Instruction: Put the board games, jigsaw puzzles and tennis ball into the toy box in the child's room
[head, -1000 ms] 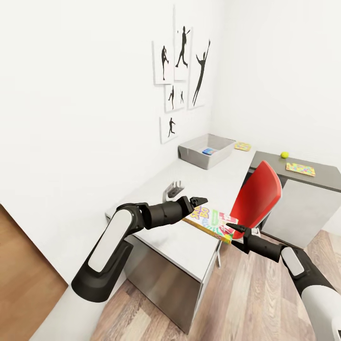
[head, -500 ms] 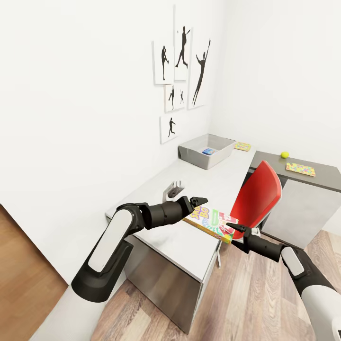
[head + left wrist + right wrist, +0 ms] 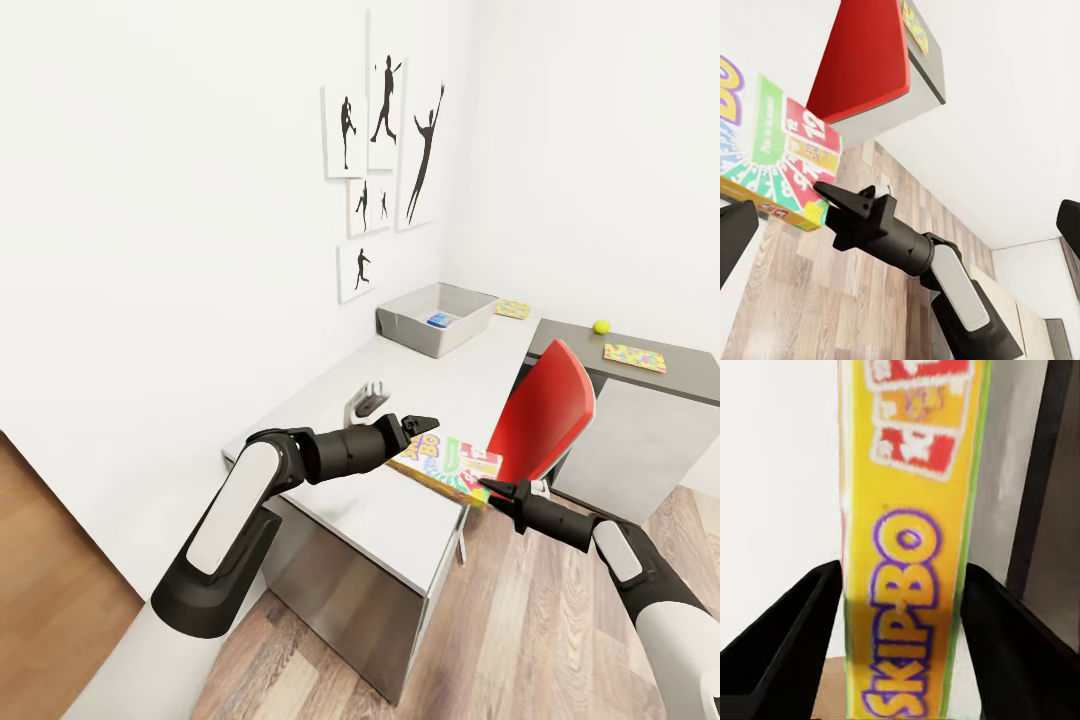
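The green-yellow-red SKIP-BO board game (image 3: 448, 465) lies on the near corner of the table (image 3: 400, 510), overhanging the edge. My right gripper (image 3: 492, 489) is shut on its outer edge; in the right wrist view the box's yellow lettered side (image 3: 907, 570) sits between both fingers (image 3: 787, 645). My left gripper (image 3: 420, 425) hovers open just above the box's far end. The grey toy box (image 3: 410, 330) stands at the back of the table with a small blue board game (image 3: 440, 320) inside. Two jigsaw puzzles (image 3: 512, 309) (image 3: 634, 357) and the tennis ball (image 3: 601, 327) lie beyond it.
A red chair (image 3: 545, 420) stands against the table right beside my right arm. A small white rack (image 3: 368, 402) sits on the table by the wall. Framed silhouettes (image 3: 385, 150) hang above. Wood floor (image 3: 500, 640) lies below the right arm.
The right gripper's fingers have closed onto the SKIP-BO box's edge, and that end of the box has shifted slightly. The left arm has stayed where it was.
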